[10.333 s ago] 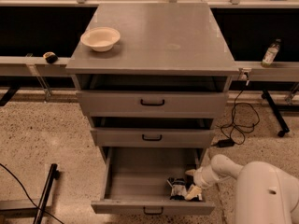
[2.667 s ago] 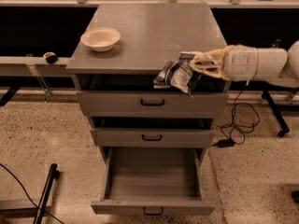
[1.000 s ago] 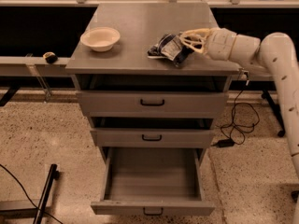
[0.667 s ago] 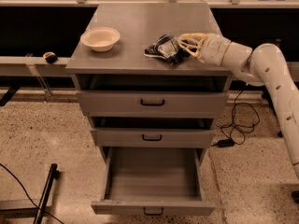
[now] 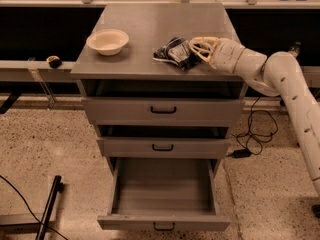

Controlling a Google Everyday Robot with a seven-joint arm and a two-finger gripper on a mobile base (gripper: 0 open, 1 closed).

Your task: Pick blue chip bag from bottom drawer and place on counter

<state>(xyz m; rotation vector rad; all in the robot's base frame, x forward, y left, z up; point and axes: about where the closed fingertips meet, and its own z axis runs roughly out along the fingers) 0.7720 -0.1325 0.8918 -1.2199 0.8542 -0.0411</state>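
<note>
The blue chip bag (image 5: pixel 174 52) lies on the counter (image 5: pixel 150 24), right of the middle and near the front edge. My gripper (image 5: pixel 196 49) is just above the counter at the bag's right end, touching it; the white arm (image 5: pixel 280 79) reaches in from the right. The bottom drawer (image 5: pixel 164 194) is pulled out and holds nothing that I can see. Its small black handle (image 5: pixel 164 227) shows at the front.
A cream bowl (image 5: pixel 107 40) stands on the counter's left side. The two upper drawers (image 5: pixel 163 111) are slightly ajar. A black cable (image 5: pixel 255 139) lies on the floor to the right, and a black stand leg (image 5: pixel 47 209) at the lower left.
The arm lifted the bag out of the bottom drawer and carried it up and left onto the counter. Over the last second the bag has lain on it.
</note>
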